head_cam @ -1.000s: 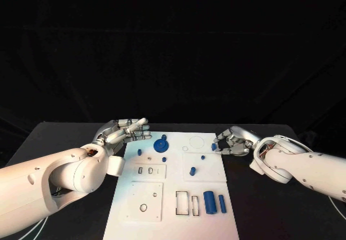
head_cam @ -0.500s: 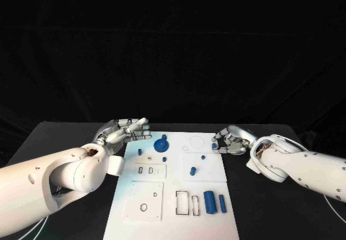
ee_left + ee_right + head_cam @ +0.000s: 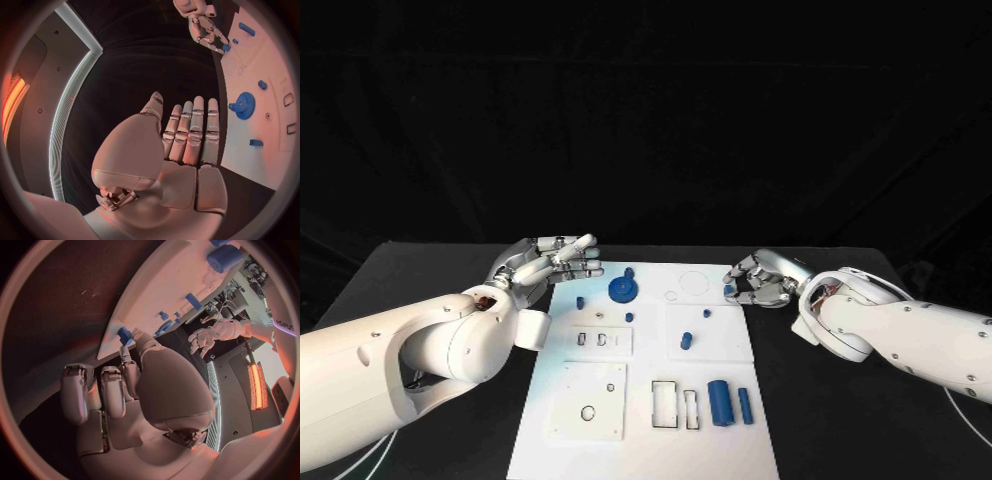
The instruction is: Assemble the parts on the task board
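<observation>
The white task board (image 3: 711, 450) lies in the middle of the table. On its far part stand a blue gear (image 3: 623, 290) and several small blue pegs; two blue cylinders (image 3: 718, 403) lie near its right edge. My right hand (image 3: 762, 282) hovers at the board's far right edge, thumb and a finger pinching a small blue part (image 3: 730, 290). The right wrist view has that part (image 3: 125, 334) at the fingertips by the board's rim. My left hand (image 3: 553, 258) hangs open beside the far left corner, fingers straight, holding nothing. The gear (image 3: 244, 105) lies past those fingers.
Rectangular slots (image 3: 664, 406) and a round hole (image 3: 587, 413) are cut in the board's near part, with two small slots (image 3: 590, 341) farther up. Black table (image 3: 862, 430) surrounds the board on both sides.
My right hand has drifted slightly farther along the board's right edge, still pinching the small blue part. The left hand has stayed put.
</observation>
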